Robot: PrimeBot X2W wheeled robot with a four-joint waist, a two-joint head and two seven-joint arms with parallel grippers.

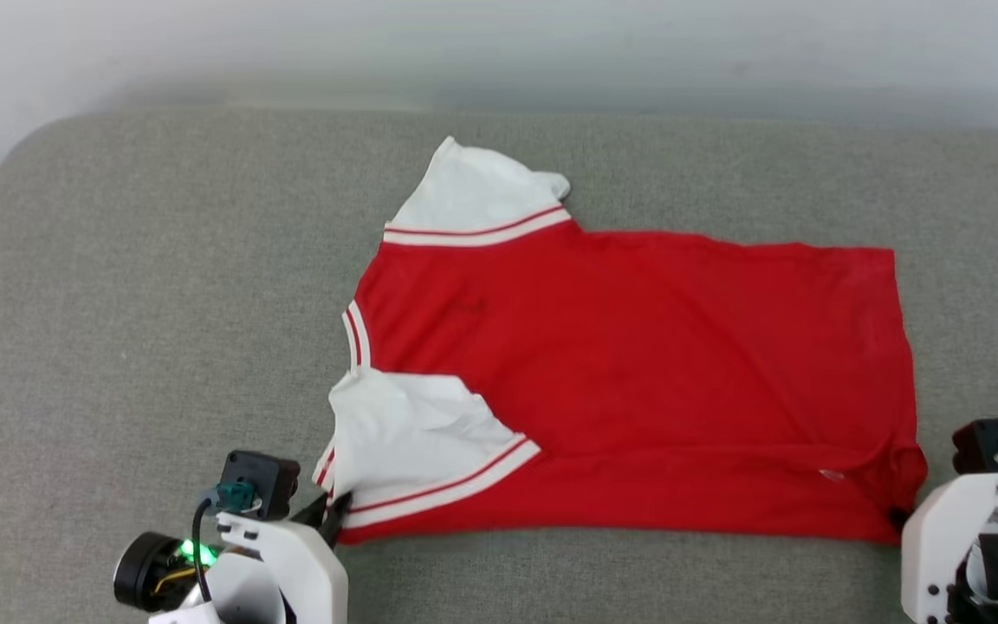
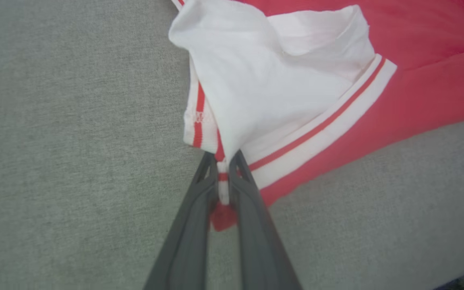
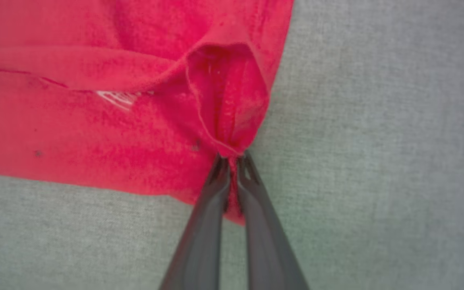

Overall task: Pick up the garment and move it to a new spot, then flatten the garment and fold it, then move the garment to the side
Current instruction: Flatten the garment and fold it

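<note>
**A:** Entry: the garment (image 1: 629, 373) lies flat on the grey padded surface (image 1: 161, 303), a little right of centre, plain red side up. Its long axis runs left to right, with the neck and white sleeves at the left end and the hem at the right.

**B:** Sleeves?

**A:** The far sleeve (image 1: 473, 195) is spread toward the far edge. The near sleeve (image 1: 412, 429) is folded in over the red body. There is a small pucker at the near right corner.

**B:** Where are the tools relative to it?

**A:** Both are on the near edge, one at each end. The left gripper (image 2: 224, 163) is closed to a narrow slit on the near left corner. Striped trim and a tuck of red cloth are pinched between its fingers (image 2: 187, 241). The right gripper (image 3: 232, 159) is clamped tight on the near right hem corner, and the cloth gathers to a point at its tips.

**B:** So the line between the two pinches runs parallel to the long axis.

**A:** Yes. The whole garment lies to the far side of both tools, and neither arm is nearer than the other. Judgement: this suits a lengthwise fold, with the near edge lifted and carried over to the far edge. Both arms would need the same height and pace, or the edge skews.

**B:** Risk?

**A:** The near sleeve sits loose on top, so it may slide or bunch inside the fold.
</note>
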